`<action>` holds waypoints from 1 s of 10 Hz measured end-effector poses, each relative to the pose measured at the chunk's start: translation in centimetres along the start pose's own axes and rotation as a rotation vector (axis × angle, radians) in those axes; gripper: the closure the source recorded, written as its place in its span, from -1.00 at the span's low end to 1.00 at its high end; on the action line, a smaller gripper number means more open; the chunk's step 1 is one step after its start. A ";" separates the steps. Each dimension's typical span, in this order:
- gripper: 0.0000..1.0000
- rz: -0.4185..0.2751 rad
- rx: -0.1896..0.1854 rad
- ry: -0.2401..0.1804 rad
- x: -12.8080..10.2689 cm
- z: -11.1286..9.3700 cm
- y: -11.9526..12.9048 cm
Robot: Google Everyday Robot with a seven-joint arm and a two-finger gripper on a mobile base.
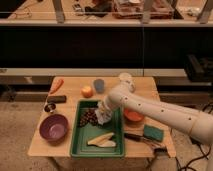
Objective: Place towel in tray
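Releasing the towel (103, 115) over the tray (82, 143), my gripper (103, 111) sits above the tray's upper middle, near the centre of the bench. The pale cloth hangs bunched beneath the wrist, and the tool is opening to let it go, though the fingertips themselves are buried in the fabric. The towel's lower edge looks close to the tray floor, just beside a dark cluster (89, 117) in the tray's far left corner; I cannot tell whether they touch. Nearer the front edge, pale pieces (101, 140) lie in the tray.

I judge this to be the placing step, nearly finished: the cloth is inside the tray's outline and being released. Next I would let go fully, then lift straight up so the cloth does not drag out over the rim.

Around the tray: a bowl (53, 127) toward the front left corner, a carrot (56, 84) at the back left, a sponge (153, 132) front right.
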 end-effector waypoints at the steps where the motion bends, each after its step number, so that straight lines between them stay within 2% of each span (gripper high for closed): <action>1: -0.60 0.019 -0.009 -0.017 -0.8 0.9 0.6; 2: -0.60 0.055 -0.019 -0.042 -2.4 2.0 1.8; 4: -0.60 0.113 -0.019 -0.059 -4.6 2.4 3.8; 5: -0.60 0.144 -0.006 -0.043 -5.2 2.3 4.6; 6: -0.60 0.163 0.012 -0.010 -5.1 2.0 4.9; 8: -0.60 0.184 0.059 0.081 -4.2 0.5 4.5; 9: -0.60 0.191 0.069 0.109 -4.0 -0.1 4.5; 10: -0.60 0.190 0.069 0.110 -3.9 -0.1 4.5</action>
